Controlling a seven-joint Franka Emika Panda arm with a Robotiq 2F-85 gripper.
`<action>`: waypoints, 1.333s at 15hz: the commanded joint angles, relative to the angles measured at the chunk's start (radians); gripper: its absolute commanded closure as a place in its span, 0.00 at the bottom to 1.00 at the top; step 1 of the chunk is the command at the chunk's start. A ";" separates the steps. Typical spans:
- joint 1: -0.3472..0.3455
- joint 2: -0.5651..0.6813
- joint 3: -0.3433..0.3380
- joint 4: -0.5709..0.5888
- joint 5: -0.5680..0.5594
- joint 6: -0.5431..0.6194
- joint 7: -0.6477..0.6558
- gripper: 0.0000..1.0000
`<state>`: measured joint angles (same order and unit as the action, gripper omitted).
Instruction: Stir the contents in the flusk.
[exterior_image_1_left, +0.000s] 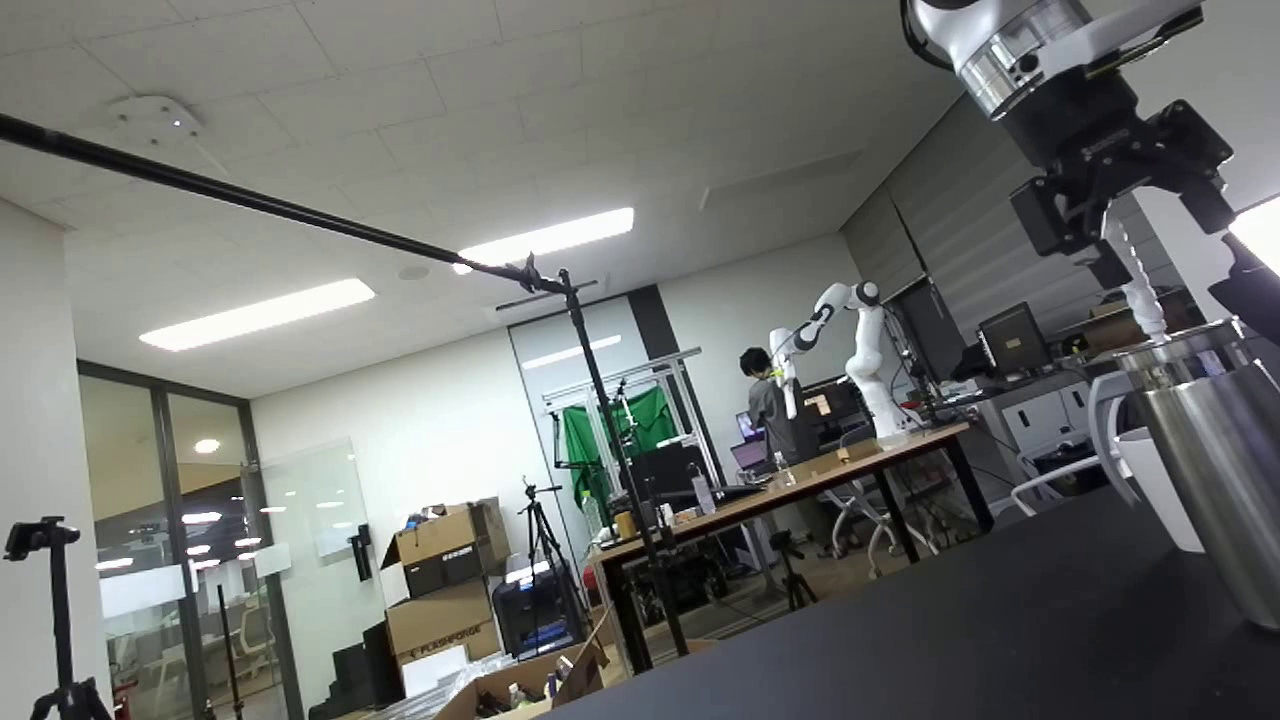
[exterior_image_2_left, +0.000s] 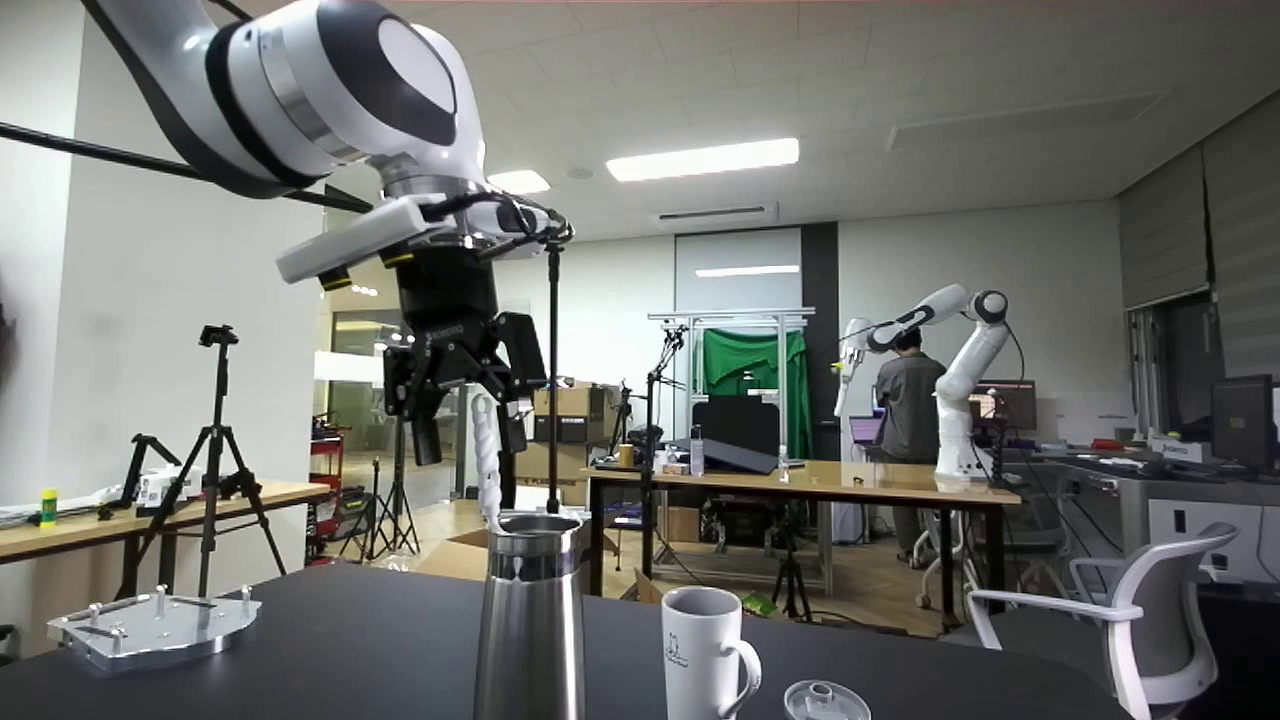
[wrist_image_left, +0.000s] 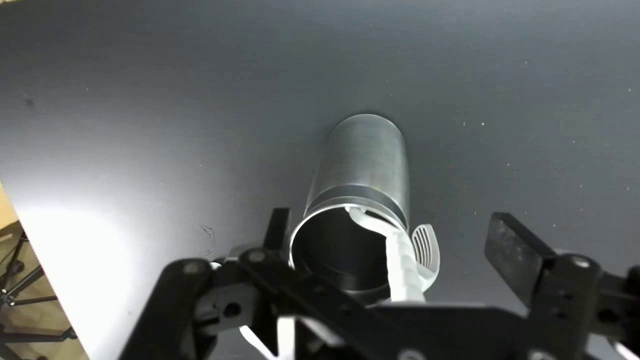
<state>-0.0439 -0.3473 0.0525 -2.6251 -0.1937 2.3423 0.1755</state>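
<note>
The flusk is a tall steel flask (exterior_image_2_left: 530, 640) with a pale loop handle, upright on the black table; it also shows in an exterior view (exterior_image_1_left: 1215, 450) and the wrist view (wrist_image_left: 367, 150). Its inside is dark and I cannot make out contents. A white twisted stirrer (exterior_image_2_left: 487, 460) leans out of its mouth, lower end hidden inside; it also shows in the wrist view (wrist_image_left: 404, 267). My gripper (exterior_image_2_left: 470, 442) is above the flask with fingers wide apart, also in the wrist view (wrist_image_left: 400, 245). The stirrer's upper part stands between the fingers, with gaps visible on both sides.
A white mug (exterior_image_2_left: 700, 650) stands beside the flask, with a clear lid (exterior_image_2_left: 825, 702) near it. A silver plate with pegs (exterior_image_2_left: 155, 628) lies on the black table (exterior_image_2_left: 380, 640) at the left. A chair (exterior_image_2_left: 1120, 620) stands beyond the table at the right.
</note>
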 joint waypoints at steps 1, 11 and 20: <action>-0.014 0.033 0.026 0.045 0.001 0.003 0.111 0.00; -0.012 0.072 0.017 0.073 0.004 0.003 0.133 0.47; -0.001 0.088 -0.040 0.077 0.091 -0.025 -0.037 1.00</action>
<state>-0.0514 -0.2845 0.0436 -2.5751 -0.1395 2.3446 0.2110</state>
